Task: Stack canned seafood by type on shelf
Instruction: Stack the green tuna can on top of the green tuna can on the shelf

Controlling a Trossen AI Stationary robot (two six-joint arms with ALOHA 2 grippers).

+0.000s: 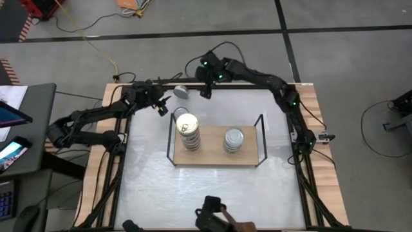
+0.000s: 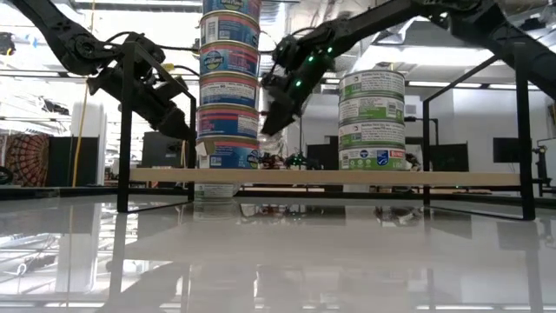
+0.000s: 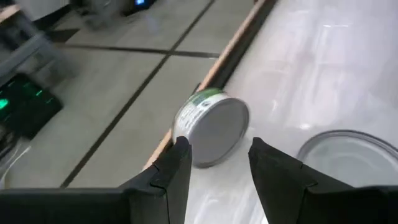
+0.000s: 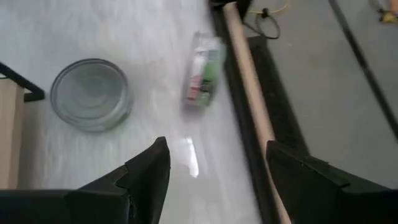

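White bench top (image 1: 212, 193), wooden rim, grey floor w/ cables round it. Shelf (image 1: 215, 156) sits mid-bench and carries two stacks: a tall stack of blue-label tins (image 1: 189, 132) and a shorter stack of green-label tins (image 1: 234, 140). Two tins are still off the shelf, both at the far edge of the bench: a green-label tin on its side (image 3: 211, 127), right by the wooden rim, and a flat silver-lid tin (image 4: 91, 93) just beside the shelf's wire end.

Left gripper (image 1: 161, 108) hovers near both, jaws partly shut, nothing between them. In its wrist view the tipped tin lies just ahead of the jaw gap and roughly in line with it; flat tin is off to one side. Right gripper (image 1: 206, 90) hangs close by over the far edge, jaws wide apart, empty; the tipped tin lies ahead of it, flat tin to one side.

Step in hand, prob.: pick up the tipped tin. To do it well: close across the flat lid and base, not the curved wall, since it's round and could roll or skid off the rim. Go slow, keep the right arm clear, then set it on the green stack.
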